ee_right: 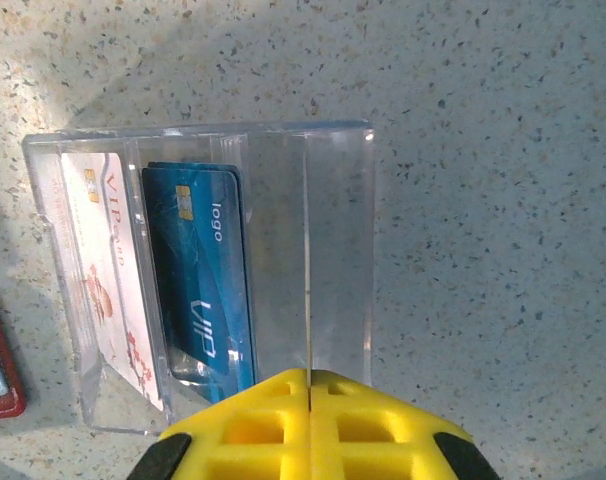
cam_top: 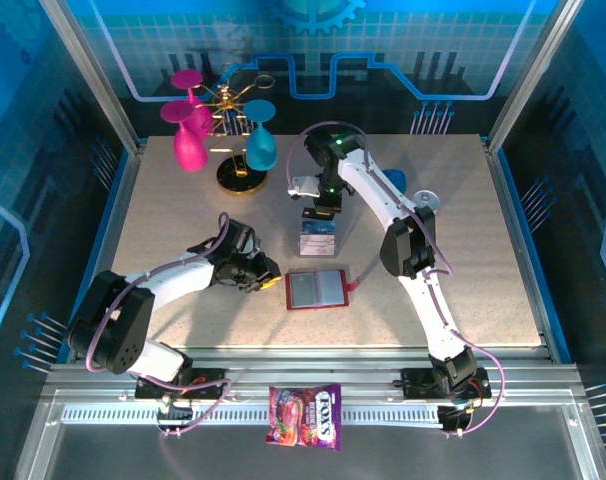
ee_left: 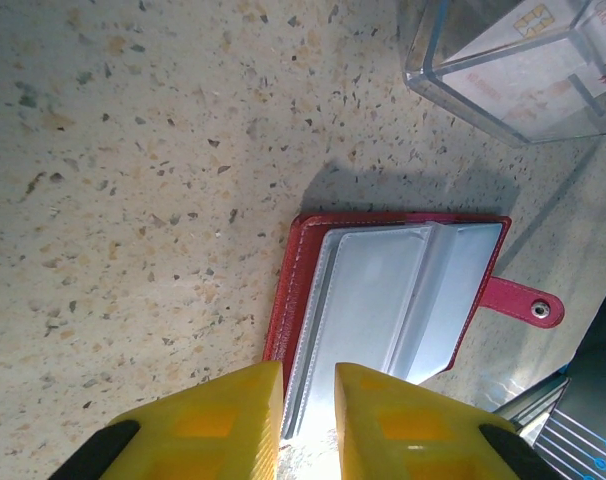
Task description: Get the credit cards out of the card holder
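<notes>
Left gripper (ee_left: 309,380), jaws a narrow gap apart, sat at the edge of the open card holder (ee_left: 383,290), lower centre of the wrist view, probably to steady it; whether it grasped could not be told. Right gripper (ee_right: 308,385) was clenched above a clear box (ee_right: 338,230), where two credit cards (ee_right: 198,280) stood, apparently sorted there. Speckled desk (cam_top: 463,250); blue-panelled walls (cam_top: 43,120) enclosed it

Bare speckled tabletop (cam_top: 463,270) lies open right of the flat red leather card holder (cam_top: 315,290) and along its near side. A clear plastic box (cam_top: 319,240) stands just behind it (right gripper (cam_top: 321,213) directly above); the left gripper (cam_top: 274,281) crowds the holder's left edge. A gold rack of pink and teal goblets (cam_top: 228,130) fills the far-left corner.
</notes>
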Motion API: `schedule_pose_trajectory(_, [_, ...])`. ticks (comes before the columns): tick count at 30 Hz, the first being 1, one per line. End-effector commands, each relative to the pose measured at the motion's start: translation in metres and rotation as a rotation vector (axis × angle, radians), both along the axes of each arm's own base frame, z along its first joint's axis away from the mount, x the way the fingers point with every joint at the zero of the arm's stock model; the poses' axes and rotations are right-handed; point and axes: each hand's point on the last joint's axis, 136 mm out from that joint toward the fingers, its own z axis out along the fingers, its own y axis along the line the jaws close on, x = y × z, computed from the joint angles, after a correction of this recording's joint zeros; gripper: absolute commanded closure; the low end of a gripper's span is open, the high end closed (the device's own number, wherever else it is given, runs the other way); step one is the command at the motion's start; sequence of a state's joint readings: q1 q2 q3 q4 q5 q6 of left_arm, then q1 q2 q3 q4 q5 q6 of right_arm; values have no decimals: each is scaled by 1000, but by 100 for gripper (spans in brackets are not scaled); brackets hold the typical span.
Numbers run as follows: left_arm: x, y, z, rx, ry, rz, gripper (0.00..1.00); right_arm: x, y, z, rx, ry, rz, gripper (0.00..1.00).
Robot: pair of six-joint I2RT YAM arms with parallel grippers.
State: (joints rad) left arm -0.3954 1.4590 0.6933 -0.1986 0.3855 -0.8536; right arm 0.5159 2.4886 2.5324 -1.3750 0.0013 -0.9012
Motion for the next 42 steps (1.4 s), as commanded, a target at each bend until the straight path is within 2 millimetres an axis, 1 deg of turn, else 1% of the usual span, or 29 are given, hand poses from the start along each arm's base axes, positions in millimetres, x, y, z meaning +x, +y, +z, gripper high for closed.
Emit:
schedule_pose_trajectory(1, [5, 4, 5, 17, -15, 4, 78, 0, -4, -6, -24, 7, 22, 99])
schedule_pose_trajectory(3, [6, 4, 5, 18, -16, 5, 78, 4, -4, -5, -25, -13, 9, 92])
schedule_pose_trajectory(5, [6, 3, 6, 17, -17, 5, 78, 16, -5, 0, -27, -66, -23, 88])
schedule_pose_trajectory(8, [6, 4, 6, 18, -18, 9, 78, 31, -9, 9, -27, -137, -70, 86])
schedule_pose_trajectory(10, [6, 4, 5, 19, -17, 9, 78, 34, -9, 13, -22, -162, -81, 85])
schedule_pose_trajectory(13, [5, 4, 3, 17, -15, 8, 78, 33, -9, 18, -7, -167, -83, 83])
schedule_pose_trajectory(18, [7, 2, 4, 9, -15, 7, 78, 27, -8, 21, 9, -151, -92, 81])
schedule_pose_trajectory(22, [7, 2, 3, 8, -15, 3, 78, 19, -1, 28, 56, -121, -86, 77])
schedule_pose_trajectory(25, [7, 1, 2, 6, -12, 1, 78, 18, 3, 34, 79, -127, -95, 76])
schedule_pose_trajectory(30, [7, 0, 4, -2, -19, 1, 78, 19, 2, 43, 88, -145, -122, 76])
schedule_pose_trajectory(33, [8, -1, 3, -9, -21, -1, 78, 20, 1, 46, 104, -149, -167, 76])
schedule_pose_trajectory(34, [7, -1, 3, -12, -22, -1, 78, 21, 2, 42, 111, -143, -190, 76])
schedule_pose_trajectory(35, [8, -1, 3, -14, -24, -1, 78, 20, 3, 53, 140, -157, -214, 76])
schedule_pose_trajectory(36, [8, -2, 3, -17, -26, -2, 78, 19, 6, 55, 165, -153, -246, 76])
schedule_pose_trajectory(40, [8, -3, 2, -27, -34, 0, 78, 7, 15, 58, 269, -103, -352, 76])
schedule_pose_trajectory(42, [8, -3, 1, -33, -37, 1, 78, 2, 16, 59, 297, -99, -406, 76])
